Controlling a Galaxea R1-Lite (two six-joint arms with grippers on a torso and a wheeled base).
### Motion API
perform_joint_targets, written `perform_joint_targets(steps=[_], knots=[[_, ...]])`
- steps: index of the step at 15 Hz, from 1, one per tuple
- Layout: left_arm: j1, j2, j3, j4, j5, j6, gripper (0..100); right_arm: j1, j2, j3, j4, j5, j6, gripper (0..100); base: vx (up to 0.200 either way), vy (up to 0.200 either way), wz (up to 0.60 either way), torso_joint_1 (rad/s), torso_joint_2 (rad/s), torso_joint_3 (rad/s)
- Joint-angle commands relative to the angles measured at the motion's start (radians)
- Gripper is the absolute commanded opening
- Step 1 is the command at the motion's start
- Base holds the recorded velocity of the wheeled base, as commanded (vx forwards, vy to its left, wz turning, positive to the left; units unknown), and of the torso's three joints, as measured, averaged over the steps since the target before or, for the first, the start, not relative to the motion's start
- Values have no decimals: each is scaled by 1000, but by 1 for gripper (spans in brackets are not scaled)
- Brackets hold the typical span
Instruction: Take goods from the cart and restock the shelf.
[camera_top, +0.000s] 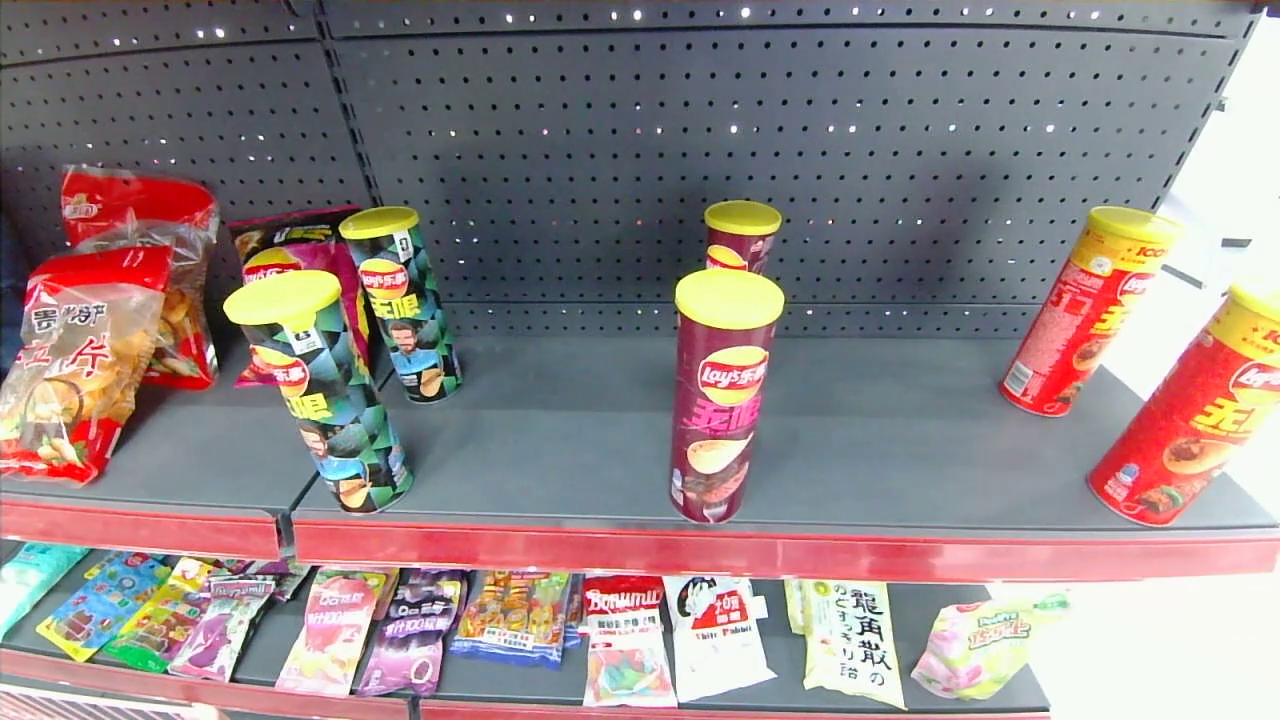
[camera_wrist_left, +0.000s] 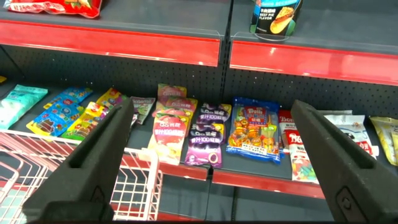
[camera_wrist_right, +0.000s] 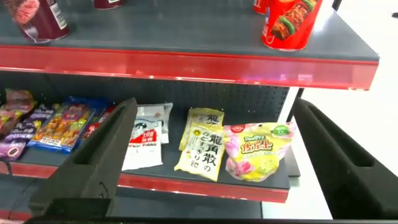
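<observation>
Setting: you face a store rack of dark grey metal with red front strips. To its right the room is bright white.
Left gripper: your left gripper hangs in front of the lower shelf, its black fingers spread wide with nothing between them.
Right gripper: your right gripper is level with the same shelf further right, just as wide and holding nothing.
Cart: the white wire cart sits under your left gripper, just before the rack.
Lower shelf: the lower shelf carries a row of flat sweet packets lying side by side. At the right end are a white packet, a pale yellow packet with black characters and a pink-and-green bag.
Upper shelf: the upper shelf holds upright crisp tubes with yellow lids, in pairs.
Front tubes: a green-and-black patterned tube, a maroon tube and a red tube stand near the front edge, well apart.
Rear tubes: behind each stands its match, a second patterned tube, a second maroon tube and a second red tube.
Left end: two red-and-clear snack bags stand one behind the other.
Back: a dark perforated panel closes the rack.
</observation>
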Motion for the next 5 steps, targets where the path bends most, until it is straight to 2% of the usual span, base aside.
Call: perform_joint_targets(steps=[1, 5], knots=[[1, 2, 0, 0, 0, -1, 100, -1, -7, 1, 0, -1, 0, 100, 0, 0, 0, 0, 0, 0], [1, 2, 0, 0, 0, -1, 100, -1, -7, 1, 0, -2, 1, 100, 0, 0, 0, 0, 0, 0]])
